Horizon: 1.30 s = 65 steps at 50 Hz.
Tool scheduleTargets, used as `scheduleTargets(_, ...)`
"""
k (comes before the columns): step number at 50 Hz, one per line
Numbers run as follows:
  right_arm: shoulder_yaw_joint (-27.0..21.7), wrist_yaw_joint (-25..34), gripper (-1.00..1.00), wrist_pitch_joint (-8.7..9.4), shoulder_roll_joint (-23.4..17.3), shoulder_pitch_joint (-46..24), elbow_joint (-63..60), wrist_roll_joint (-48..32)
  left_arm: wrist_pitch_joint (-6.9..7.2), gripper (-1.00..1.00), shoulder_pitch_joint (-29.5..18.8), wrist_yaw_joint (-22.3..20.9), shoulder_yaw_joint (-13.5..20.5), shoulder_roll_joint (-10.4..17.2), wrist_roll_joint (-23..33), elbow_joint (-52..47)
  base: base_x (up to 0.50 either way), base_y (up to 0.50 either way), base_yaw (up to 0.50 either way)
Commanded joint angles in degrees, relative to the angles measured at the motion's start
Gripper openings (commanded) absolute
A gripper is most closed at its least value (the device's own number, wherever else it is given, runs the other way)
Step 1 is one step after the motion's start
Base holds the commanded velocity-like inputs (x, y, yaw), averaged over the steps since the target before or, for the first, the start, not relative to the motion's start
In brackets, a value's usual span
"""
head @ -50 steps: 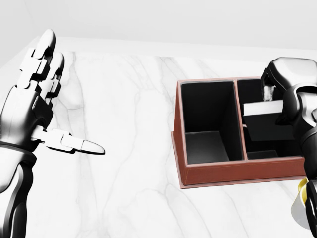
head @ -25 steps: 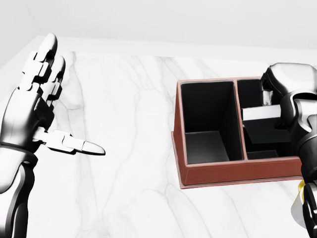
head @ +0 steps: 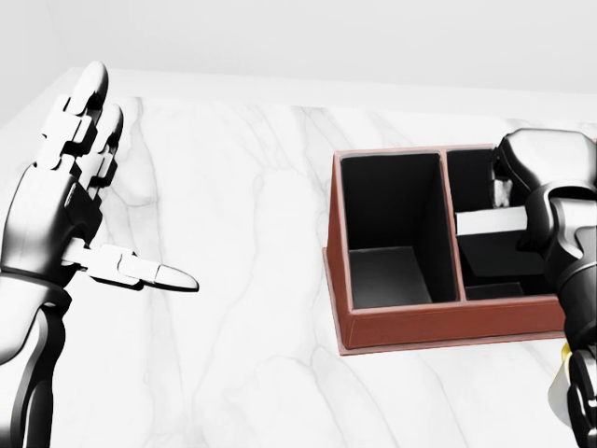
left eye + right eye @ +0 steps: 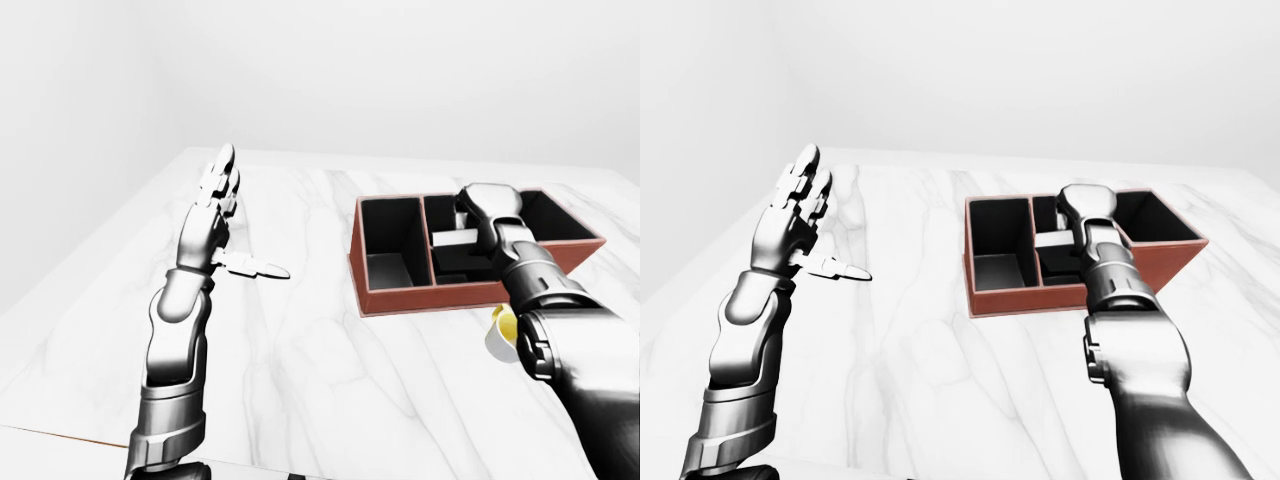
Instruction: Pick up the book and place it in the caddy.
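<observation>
Right hand (image 3: pixel 546 201) grips the book (image 3: pixel 490 222) by one end over the caddy (image 3: pixel 438 329)'s middle compartment, left hand (image 3: pixel 75 196) spread empty; I judge it light, stiff, smooth-covered, best pinched across its faces.

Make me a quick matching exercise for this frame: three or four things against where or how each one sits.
Things:
1. left hand
2. right hand
3. book
4. caddy

States:
A. reddish-brown tray with compartments, on the marble counter
B. open, fingers spread, raised over bare marble
C. white-edged, lowered into the middle compartment
D. over the caddy, at the book

Pairs: 1-B, 2-D, 3-C, 4-A
</observation>
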Motion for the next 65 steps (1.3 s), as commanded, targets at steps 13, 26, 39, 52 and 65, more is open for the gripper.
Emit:
scheduleTargets(13,-0.9,-3.2,-1.0,0.0,0.2,0.5,-0.4,-2.1,0.0,1.0,0.2,0.2,0.1,0.0,0.2,0.5,0.0,0.0,0.0)
scheduleTargets(26,-0.8,-8.6,-0.18,0.0,0.2,0.1,-0.2,-5.7,0.0,1.0,0.8,0.2,0.5,0.2,0.1,0.7,0.0,0.0,0.0)
scheduleTargets(39,-1.4,-9.6,1.0,0.0,0.1,0.3,-0.2,-6.6,0.0,1.0,1.3,0.0,0.2,0.1,0.4,0.7,0.0,0.0,0.0)
scheduleTargets(52,-0.6,-8.5,1.0,0.0,-1.0,-0.9,-1.1,-5.1,0.0,1.0,0.5,0.1,-0.2,-0.2,0.9,1.3,0.0,0.0,0.0)
scheduleTargets(65,-1.0,-4.1,1.0,0.0,-2.5,-2.7,-4.5,2.3,0.0,1.0,0.6,0.1,-0.5,-0.6,1.2,-0.8,0.0,0.0,0.0)
